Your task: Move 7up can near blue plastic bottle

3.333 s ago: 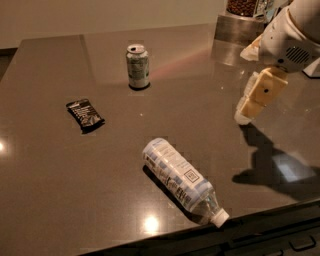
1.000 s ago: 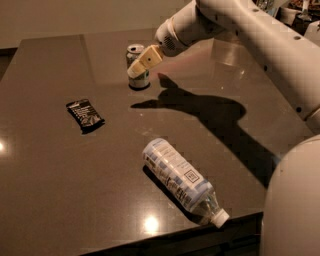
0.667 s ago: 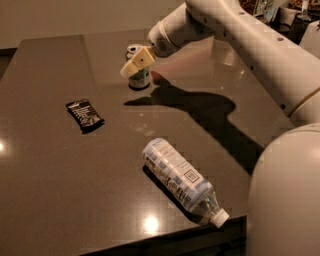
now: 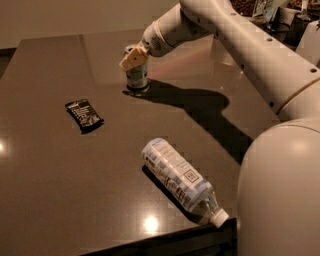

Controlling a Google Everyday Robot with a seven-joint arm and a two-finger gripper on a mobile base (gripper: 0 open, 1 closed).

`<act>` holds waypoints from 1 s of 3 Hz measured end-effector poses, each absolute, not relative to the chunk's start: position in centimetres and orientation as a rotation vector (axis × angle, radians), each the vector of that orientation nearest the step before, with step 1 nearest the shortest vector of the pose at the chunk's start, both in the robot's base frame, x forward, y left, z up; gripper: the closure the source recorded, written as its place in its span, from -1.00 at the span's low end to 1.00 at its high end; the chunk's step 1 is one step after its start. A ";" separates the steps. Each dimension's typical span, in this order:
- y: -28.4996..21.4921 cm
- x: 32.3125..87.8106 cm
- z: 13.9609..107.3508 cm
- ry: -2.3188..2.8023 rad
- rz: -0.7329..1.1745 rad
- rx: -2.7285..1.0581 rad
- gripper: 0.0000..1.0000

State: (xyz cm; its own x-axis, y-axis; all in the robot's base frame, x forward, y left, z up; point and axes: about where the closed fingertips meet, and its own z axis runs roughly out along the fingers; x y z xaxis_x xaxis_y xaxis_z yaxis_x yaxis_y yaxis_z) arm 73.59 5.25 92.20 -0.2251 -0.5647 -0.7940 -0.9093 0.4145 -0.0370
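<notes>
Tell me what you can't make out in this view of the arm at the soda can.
- Camera view: the gripper sits over the 7up can's upper half, hiding its top.
- Camera view: print on the blue plastic bottle and the black wrapper is too small to read.
- Camera view: items at top right are cut off by the edge and the arm.

Dark brown glossy desk [image 4: 45, 190], with a couple of bright light spots reflected near the front edge. A flat black snack bar wrapper [image 4: 84, 114] with pale print lay on the left half, angled, well apart from anything else. Some clutter [image 4: 265, 10] sat past the far right corner, too dim to make out. Pale wall [image 4: 75, 17] behind. The gripper [image 4: 133, 60] was over the desk's far side.
</notes>
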 end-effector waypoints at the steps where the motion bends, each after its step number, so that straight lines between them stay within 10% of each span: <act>1: 4.9 72.7 92.7 1.896 0.588 -1.262 0.41; 3: 0.1 65.8 94.4 1.865 0.617 -1.258 1.00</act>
